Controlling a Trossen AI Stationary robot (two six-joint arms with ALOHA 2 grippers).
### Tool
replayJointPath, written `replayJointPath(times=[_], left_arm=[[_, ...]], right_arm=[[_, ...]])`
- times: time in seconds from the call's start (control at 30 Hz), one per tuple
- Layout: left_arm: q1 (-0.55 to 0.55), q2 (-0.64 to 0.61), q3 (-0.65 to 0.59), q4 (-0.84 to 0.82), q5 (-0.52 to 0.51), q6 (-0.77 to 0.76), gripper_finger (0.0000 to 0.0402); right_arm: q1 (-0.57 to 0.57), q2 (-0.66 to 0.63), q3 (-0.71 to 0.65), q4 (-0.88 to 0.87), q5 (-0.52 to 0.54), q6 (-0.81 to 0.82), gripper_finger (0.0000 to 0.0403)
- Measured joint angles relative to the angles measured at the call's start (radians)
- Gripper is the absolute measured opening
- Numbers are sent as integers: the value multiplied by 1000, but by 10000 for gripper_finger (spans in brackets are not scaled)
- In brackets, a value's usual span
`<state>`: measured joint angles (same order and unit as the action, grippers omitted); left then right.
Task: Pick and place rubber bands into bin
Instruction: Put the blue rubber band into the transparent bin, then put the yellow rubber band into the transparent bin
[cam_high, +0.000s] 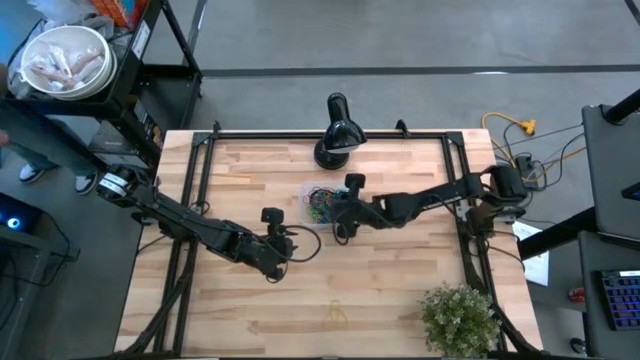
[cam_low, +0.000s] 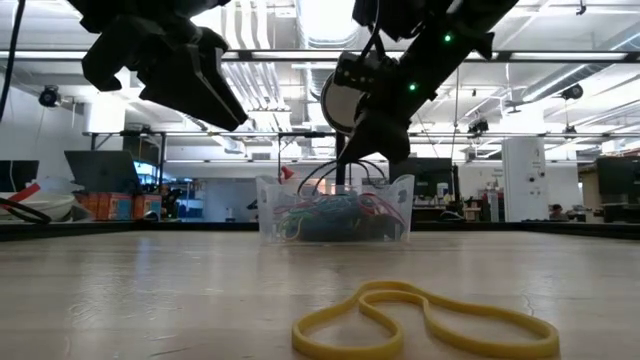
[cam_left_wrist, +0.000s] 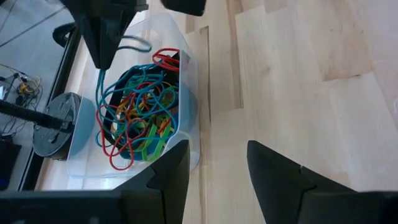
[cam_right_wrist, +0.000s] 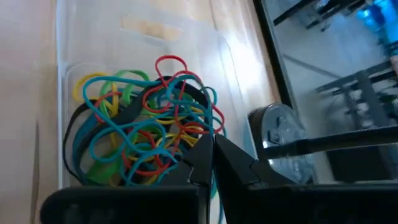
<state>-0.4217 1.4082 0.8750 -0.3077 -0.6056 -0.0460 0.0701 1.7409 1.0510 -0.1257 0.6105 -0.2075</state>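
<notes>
The clear bin (cam_high: 318, 203) stands on the far middle of the table, and a tangle of blue, red, yellow, green and black rubber bands (cam_left_wrist: 140, 115) fills it. My right gripper (cam_right_wrist: 208, 149) hangs over the bin's contents, shut on a blue band. My left gripper (cam_left_wrist: 214, 171) is open and hovers over bare wood just on the near side of the bin (cam_left_wrist: 186, 81). One yellow rubber band (cam_low: 425, 322) lies flat on the table near its near edge. My right gripper pinches a blue rubber band (cam_left_wrist: 99, 78) between its two shut fingertips (cam_left_wrist: 99, 53), coming from above and pointing down. The band hangs below the fingers, and its lower part rests in the pile inside the bin.
A black round-based device (cam_high: 337, 135) stands at the far edge behind the bin. A potted plant (cam_high: 460, 315) sits at the near right corner. A white bowl (cam_high: 65, 60) and a yellow cable (cam_high: 520, 127) lie off the table. Bare wood stretches along the near half.
</notes>
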Motion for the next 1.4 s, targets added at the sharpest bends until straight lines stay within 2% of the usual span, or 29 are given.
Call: replayJointPath(times=[0.17,0.27,0.63,0.87,1.03,1.23,1.3,1.4], left_arm=[[0,0,-6,0,0,0,146],[0,0,-12,0,0,0,146],[1,0,-14,0,0,0,146],[1,0,-15,1,0,0,146],[1,0,-15,1,0,0,146],[1,0,-15,2,0,0,146],[1,0,-15,4,0,0,146],[1,0,-14,9,-1,0,146]], right_arm=[[-38,0,-4,-3,-83,67,9],[-48,0,-8,-14,-98,82,15],[-46,-1,-8,-19,-96,95,108],[47,-19,-8,-19,-161,3,130],[136,-32,5,-14,-281,-17,123],[227,-21,5,54,-545,74,114],[257,-2,2,97,-586,104,112],[305,40,1,151,-590,123,109]])
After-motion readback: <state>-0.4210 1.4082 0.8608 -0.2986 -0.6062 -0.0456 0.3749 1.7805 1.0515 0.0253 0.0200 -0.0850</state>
